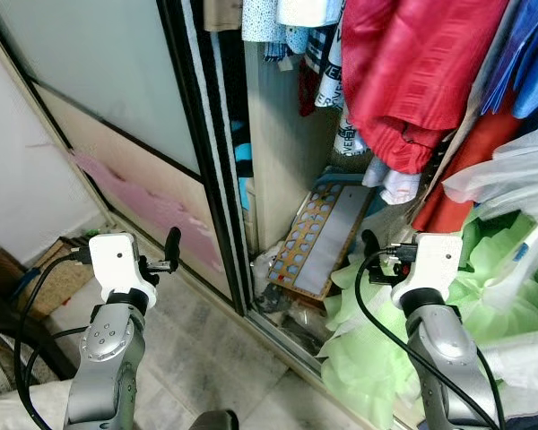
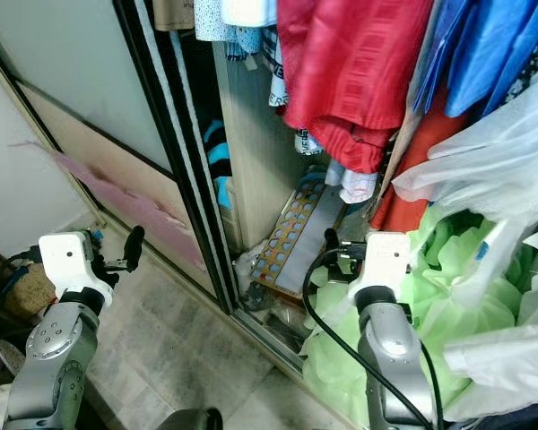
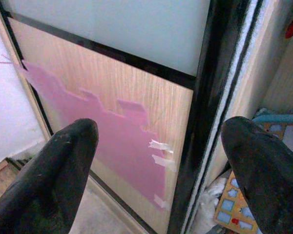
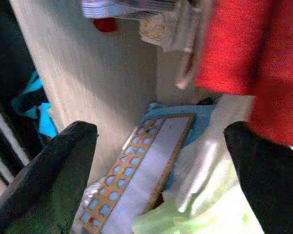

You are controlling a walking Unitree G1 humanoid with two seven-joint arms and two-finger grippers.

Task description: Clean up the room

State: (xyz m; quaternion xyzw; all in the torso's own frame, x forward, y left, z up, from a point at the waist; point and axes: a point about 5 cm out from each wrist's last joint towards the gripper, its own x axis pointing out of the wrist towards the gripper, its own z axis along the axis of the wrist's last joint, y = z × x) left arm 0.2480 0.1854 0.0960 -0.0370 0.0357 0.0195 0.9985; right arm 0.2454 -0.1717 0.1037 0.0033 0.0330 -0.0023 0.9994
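Robot's at the open wardrobe w/ both arms raised, nothing picked up yet: left gripper (image 1: 170, 253) spread wide facing the black-framed sliding wardrobe door (image 1: 117, 116), right gripper (image 1: 371, 255) also spread, empty. Likely target is the flat wooden puzzle board w/ blue shapes and a grey centre (image 1: 323, 240), leaning tilted on the wardrobe floor against the inner panel, just beside the heap of pale green fabric (image 1: 386, 340). Next, I'd guess, right arm reaches fwd and down to pinch the board's edge, clear of the hanging red garment (image 1: 403, 72).

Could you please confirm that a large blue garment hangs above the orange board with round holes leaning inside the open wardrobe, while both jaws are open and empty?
Not quite: the large garment hanging above the orange board with round holes is red, as the left eye view shows. The rest holds: the left gripper and right gripper have open, empty jaws.
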